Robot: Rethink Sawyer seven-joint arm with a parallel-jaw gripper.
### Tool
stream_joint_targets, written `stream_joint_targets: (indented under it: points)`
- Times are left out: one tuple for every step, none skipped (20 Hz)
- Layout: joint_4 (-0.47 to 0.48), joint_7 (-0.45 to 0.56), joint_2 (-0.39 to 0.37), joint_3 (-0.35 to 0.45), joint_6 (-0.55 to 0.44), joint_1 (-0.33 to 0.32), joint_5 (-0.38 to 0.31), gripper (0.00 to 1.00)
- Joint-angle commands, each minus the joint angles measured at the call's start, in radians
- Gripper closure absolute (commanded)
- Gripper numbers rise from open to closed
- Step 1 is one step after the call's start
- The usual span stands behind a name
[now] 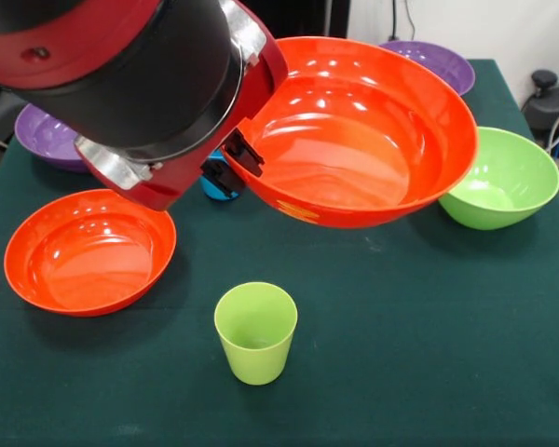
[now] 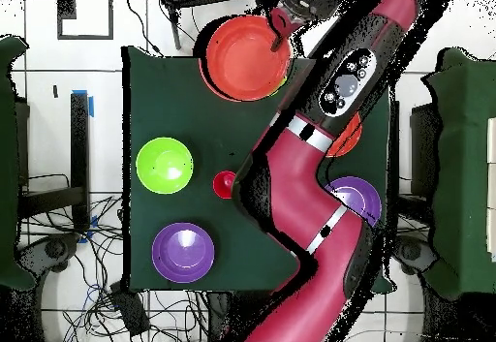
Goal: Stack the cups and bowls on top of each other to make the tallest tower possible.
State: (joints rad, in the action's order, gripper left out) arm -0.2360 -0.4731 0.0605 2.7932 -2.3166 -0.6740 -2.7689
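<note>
My gripper [image 1: 235, 164] is shut on the rim of a wide orange bowl [image 1: 359, 130] and holds it tilted in the air. A light green cup [image 1: 255, 332] stands upright and alone on the table, in front of and below the held bowl. In the overhead view the held bowl [image 2: 247, 57] is near the table's top edge, with the gripper [image 2: 282, 26] at its rim; the green cup is hidden there. A second orange bowl [image 1: 88, 250] rests on the table. A blue cup [image 1: 214, 184] peeks out behind the gripper. A red cup [image 2: 224, 184] stands mid-table.
A deep light green bowl [image 1: 503, 177] sits at the right and also shows in the overhead view [image 2: 164, 164]. Two purple bowls [image 1: 45, 138] [image 1: 435, 61] sit at the far side. The arm [image 2: 310, 193] covers much of the table's right part in the overhead view.
</note>
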Motion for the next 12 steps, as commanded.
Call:
stream_joint_targets:
  points:
    - [0.180,0.238,0.041,-0.029,-0.060,-0.007,-0.081,1.00]
    - [0.181,0.237,0.041,-0.024,-0.060,-0.006,-0.083,1.00]
    - [0.182,0.240,0.042,-0.021,-0.060,-0.007,-0.085,1.00]
    - [0.184,0.240,0.043,-0.015,-0.057,-0.007,-0.084,1.00]
    - [0.187,0.242,0.044,-0.009,-0.053,-0.008,-0.084,1.00]
    - [0.189,0.244,0.046,-0.004,-0.051,-0.009,-0.084,1.00]
    - [0.191,0.247,0.047,0.002,-0.051,-0.011,-0.085,1.00]
    - [0.190,0.253,0.048,0.003,-0.051,-0.014,-0.088,1.00]
    - [0.191,0.258,0.049,0.007,-0.050,-0.015,-0.090,1.00]
    - [0.192,0.264,0.050,0.009,-0.044,-0.016,-0.092,1.00]
    - [0.193,0.268,0.050,0.012,-0.038,-0.017,-0.093,1.00]
    - [0.193,0.274,0.051,0.015,-0.032,-0.018,-0.094,1.00]
